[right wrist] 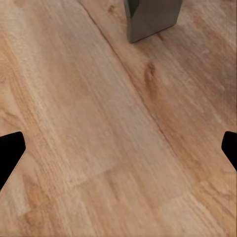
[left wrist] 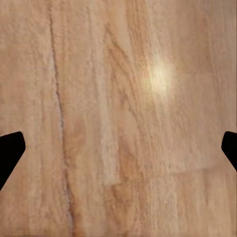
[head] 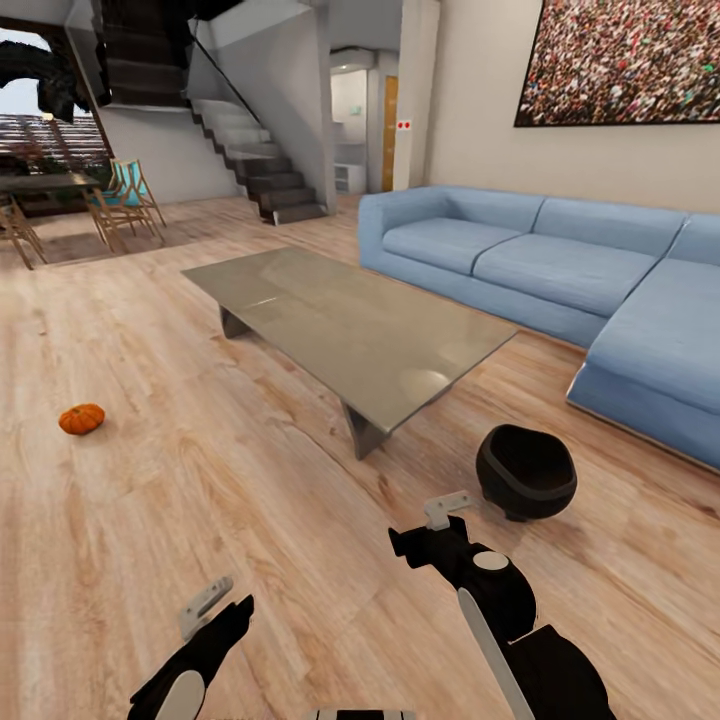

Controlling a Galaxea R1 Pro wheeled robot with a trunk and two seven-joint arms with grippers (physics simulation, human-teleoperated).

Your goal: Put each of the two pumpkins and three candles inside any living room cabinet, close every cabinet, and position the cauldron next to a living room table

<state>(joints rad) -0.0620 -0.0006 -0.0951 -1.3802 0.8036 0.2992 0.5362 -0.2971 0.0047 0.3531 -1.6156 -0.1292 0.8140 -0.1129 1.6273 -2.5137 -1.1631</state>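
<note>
One orange pumpkin (head: pixel 81 418) lies on the wooden floor, left of the coffee table (head: pixel 300 300) with its glossy grey top. The black cauldron (head: pixel 526 472) stands on the floor just off the table's near right corner, close to it but apart. My right gripper (head: pixel 447 510) hovers low over the floor a little left of the cauldron, open and empty (right wrist: pixel 118 153), and a grey table leg (right wrist: pixel 150 17) lies ahead of it. My left gripper (head: pixel 205 603) hangs over bare floor, open and empty (left wrist: pixel 118 153). The other pumpkin, the candles and the cabinet are out of view.
A long blue corner sofa (head: pixel 560 270) runs along the right wall behind the table. Dark stairs (head: pixel 250 160) rise at the back. Wooden chairs (head: pixel 125 200) and a dining table stand at the far left. Open floor stretches between me and the pumpkin.
</note>
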